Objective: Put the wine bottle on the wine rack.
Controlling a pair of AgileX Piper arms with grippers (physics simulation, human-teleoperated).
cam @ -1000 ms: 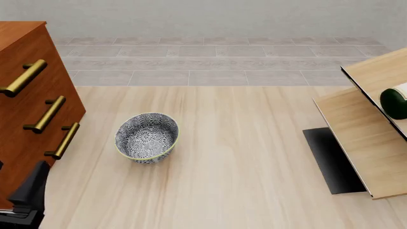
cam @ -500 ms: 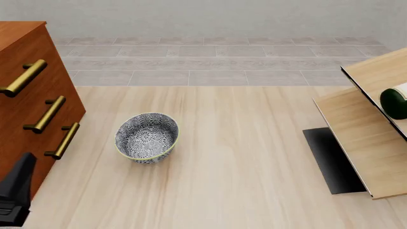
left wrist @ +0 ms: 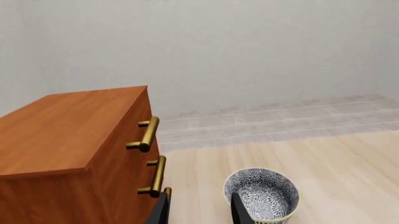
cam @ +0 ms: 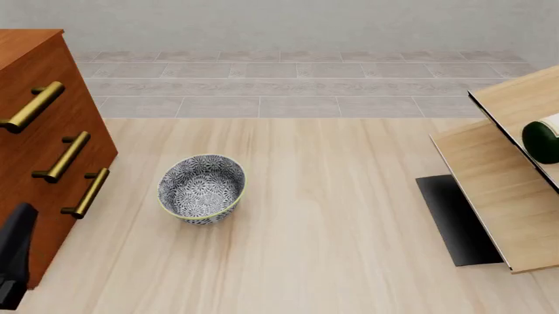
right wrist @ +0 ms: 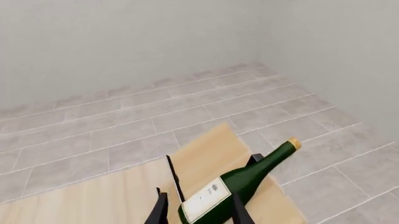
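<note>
At the right edge of the front view, we see the bottle (cam: 543, 140) lying on its side on the pale slanted panels of the rack (cam: 498, 190); only its dark green butt and a sliver of white label show there.

- Right wrist view: most of the bottle (right wrist: 238, 183) visible, lying down across the rack (right wrist: 206, 161), cork end pointing away from the camera, label facing up.
- Right gripper (right wrist: 198, 211): we see its two fingers spread apart with the label end of the bottle between or just beyond them. Whether a finger touches the glass, we cannot tell. Nothing looks clamped.
- Left gripper (left wrist: 198, 210): fingers apart, nothing between them. It sits high beside the cabinet (left wrist: 74, 154), with the patterned bowl (left wrist: 262, 195) just past one finger. Front view shows only a dark bit of the left arm at the lower left corner, next to the cabinet (cam: 44, 150).
- Bowl (cam: 201, 188) stands alone on the tabletop (cam: 332, 248), well apart from the rack.

Progress, as we judge it: the placing looks done, since the rack carries the bottle and no gripper holds it. What seems left is for the right arm to back clear without nudging the bottle. A round bottle on slanted panels might roll, so we would watch it settle.
</note>
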